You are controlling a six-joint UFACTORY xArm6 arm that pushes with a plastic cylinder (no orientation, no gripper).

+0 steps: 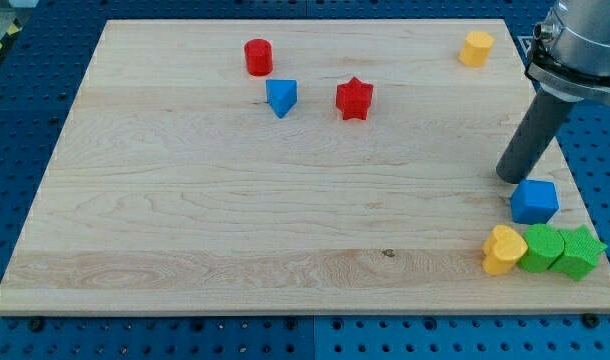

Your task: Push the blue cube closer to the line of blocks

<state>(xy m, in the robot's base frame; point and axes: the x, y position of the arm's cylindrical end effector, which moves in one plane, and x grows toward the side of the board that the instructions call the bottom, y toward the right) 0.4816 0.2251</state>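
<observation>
Tip (511, 177) just above-left of blue cube (534, 201), no gripper fitted, yellow-green line of blocks (543, 250) below

Dark rod tilted, my tip (509, 177) lowest

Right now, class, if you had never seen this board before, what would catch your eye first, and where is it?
First the dark rod at the view's right, my tip resting just above and left of the blue cube. Below the cube, a yellow heart, green hexagon and green star form a row in the bottom right corner. Towards the top left, a red cylinder, blue block and red star cluster loosely.
</observation>
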